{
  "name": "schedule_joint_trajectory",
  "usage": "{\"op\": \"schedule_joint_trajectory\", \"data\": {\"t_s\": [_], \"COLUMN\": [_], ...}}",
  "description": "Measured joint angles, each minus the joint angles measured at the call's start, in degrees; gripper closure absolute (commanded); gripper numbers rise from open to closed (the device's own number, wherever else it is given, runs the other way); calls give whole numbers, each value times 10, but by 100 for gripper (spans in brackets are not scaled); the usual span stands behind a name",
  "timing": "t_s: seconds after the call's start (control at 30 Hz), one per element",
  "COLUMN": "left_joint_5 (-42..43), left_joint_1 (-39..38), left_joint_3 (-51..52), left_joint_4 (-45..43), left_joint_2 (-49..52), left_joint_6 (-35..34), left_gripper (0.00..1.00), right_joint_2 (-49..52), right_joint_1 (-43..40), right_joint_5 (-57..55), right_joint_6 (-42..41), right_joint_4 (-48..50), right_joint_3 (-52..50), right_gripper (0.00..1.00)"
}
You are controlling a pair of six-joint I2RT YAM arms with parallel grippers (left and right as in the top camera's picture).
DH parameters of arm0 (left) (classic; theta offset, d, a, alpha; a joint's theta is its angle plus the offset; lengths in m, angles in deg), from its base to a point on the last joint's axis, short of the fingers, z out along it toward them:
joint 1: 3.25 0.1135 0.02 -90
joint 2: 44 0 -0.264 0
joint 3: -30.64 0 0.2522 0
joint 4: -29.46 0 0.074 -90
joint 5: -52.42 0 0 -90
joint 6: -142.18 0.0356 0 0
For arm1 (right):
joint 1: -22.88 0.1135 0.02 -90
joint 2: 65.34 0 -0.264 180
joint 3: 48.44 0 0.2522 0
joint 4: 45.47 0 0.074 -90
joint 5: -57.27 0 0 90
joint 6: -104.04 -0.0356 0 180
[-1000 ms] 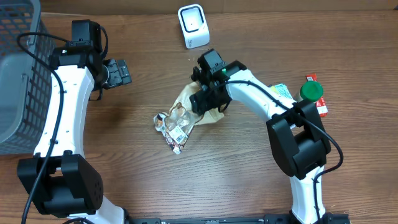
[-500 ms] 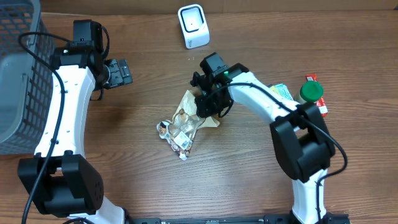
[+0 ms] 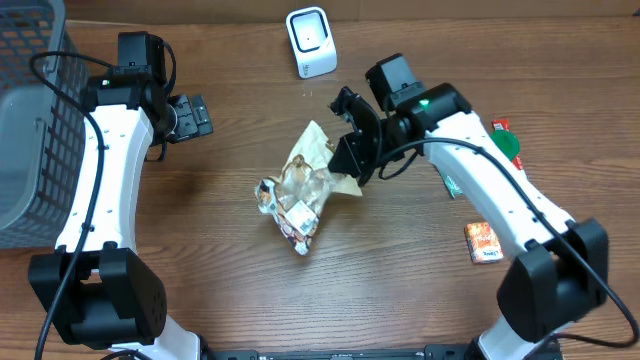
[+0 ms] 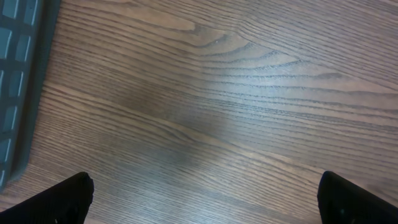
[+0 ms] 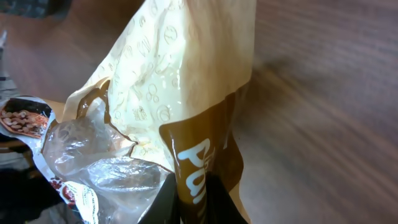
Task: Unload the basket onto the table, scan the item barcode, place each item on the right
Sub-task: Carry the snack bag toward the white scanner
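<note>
My right gripper (image 3: pixel 352 152) is pinched tight on the snack bag (image 3: pixel 300 190), holding it by the brown and cream edge at its upper right corner. In the right wrist view that edge runs down between my fingers (image 5: pixel 163 204), with the cream panel and the crinkled clear part of the bag fanning out above them. The rest of the bag hangs above the bench (image 3: pixel 400 300), near the middle, its long axis running from my grip down and to my left, toward my own base.

The scanner (image 3: pixel 310 42) stands at the far side of the bench, beyond the bag and a little to the left of my right gripper. So the held corner is the end nearest the scanner, and the loose end trails away from it. I judge the coming move as a swing outward, turning the printed side toward the scanner's face. A white label (image 3: pixel 296 212) sits low on the bag, but I cannot tell whether it carries the barcode.

My left gripper (image 3: pixel 192 115) is spread wide and empty, over bare wood beside the basket (image 3: pixel 25 120), well apart from the bag.
</note>
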Motion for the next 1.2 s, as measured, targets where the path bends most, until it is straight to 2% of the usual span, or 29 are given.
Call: {"op": "schedule_joint_trajectory", "data": {"t_s": [0.2,0.47,0.7,0.87,1.03,1.2], "left_joint_5": [0,0,0,0,0,0], "left_joint_1": [0,0,0,0,0,0], "left_joint_3": [0,0,0,0,0,0], "left_joint_4": [0,0,0,0,0,0], "left_joint_2": [0,0,0,0,0,0], "left_joint_6": [0,0,0,0,0,0], "left_gripper": [0,1,0,0,0,0], "right_joint_2": [-35,-66,-66,-66,-66,-42], "right_joint_1": [-19,-25,-25,-24,-24,-24], "right_joint_5": [4,6,-19,-78,-181,-259], "right_joint_6": [14,33,16,9,8,45], "right_joint_4": [-56,-41,51,123,265,419], "right_joint_3": [0,0,7,63,103,104], "right_gripper": [96,96,96,97,97,97]}}
